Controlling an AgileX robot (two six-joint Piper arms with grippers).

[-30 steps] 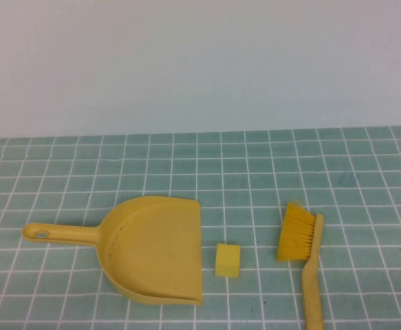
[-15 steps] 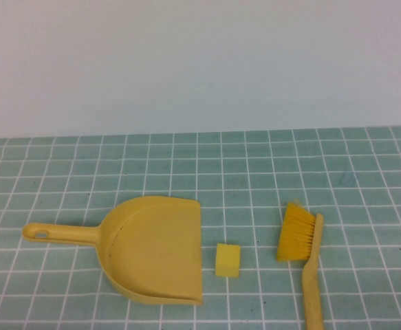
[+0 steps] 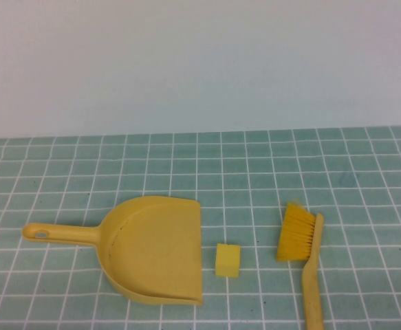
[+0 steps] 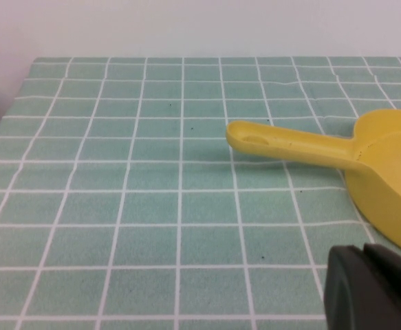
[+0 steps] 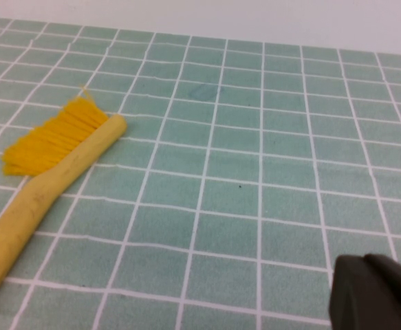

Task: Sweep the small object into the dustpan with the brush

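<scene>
Small object (image 3: 228, 260) sat on table (image 3: 255, 179) between dustpan (image 3: 155, 249) mouth and brush (image 3: 303, 254), touching neither. Your left end effector (image 4: 372, 289) hung near dustpan handle, right end effector (image 5: 375, 292) near brush; both were shut, empty. You should grip brush handle mid-length, steady dustpan, sweep low toward mouth.

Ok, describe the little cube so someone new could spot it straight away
On the green tiled table, find the yellow dustpan and the brush. The pale-yellow cube lies between them, touching neither, by far the smallest. No end effector is near it.
</scene>
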